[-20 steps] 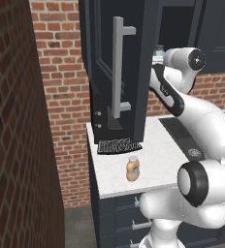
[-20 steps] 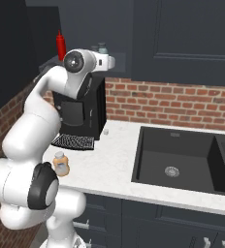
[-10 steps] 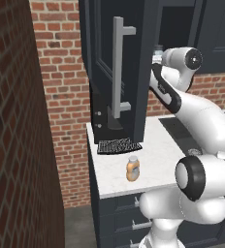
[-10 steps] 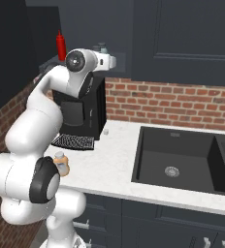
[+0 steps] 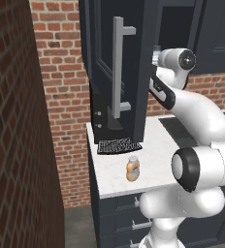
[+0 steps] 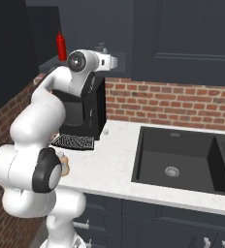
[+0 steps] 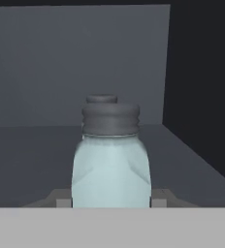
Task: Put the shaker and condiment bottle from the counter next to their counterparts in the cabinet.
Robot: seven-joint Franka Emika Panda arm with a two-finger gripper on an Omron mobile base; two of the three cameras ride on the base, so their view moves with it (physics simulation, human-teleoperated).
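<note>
Holding the shaker (image 7: 111,162) inside the cabinet (image 5: 134,58), the gripper (image 7: 111,201) has its jaws clamped on the jar's lower body, one tip at each side. Shaker upright, at shelf height. Directly behind it a second dark cap (image 7: 102,99) peeks over: by my reading its counterpart, so the jar is already near its spot. Whether the base touches the cabinet shelf cannot be told; the bottom is cut off.

Relative to the cabinet: door swung open, arm reaching up into it from below. Condiment bottle (image 5: 133,168) stands on the counter (image 5: 153,155) below the cabinet, near the front edge, untouched. A red bottle (image 6: 61,45) sits inside the cabinet, perhaps its match.

Judgement: first item nearly placed, release pending; second item wholly left to do.
</note>
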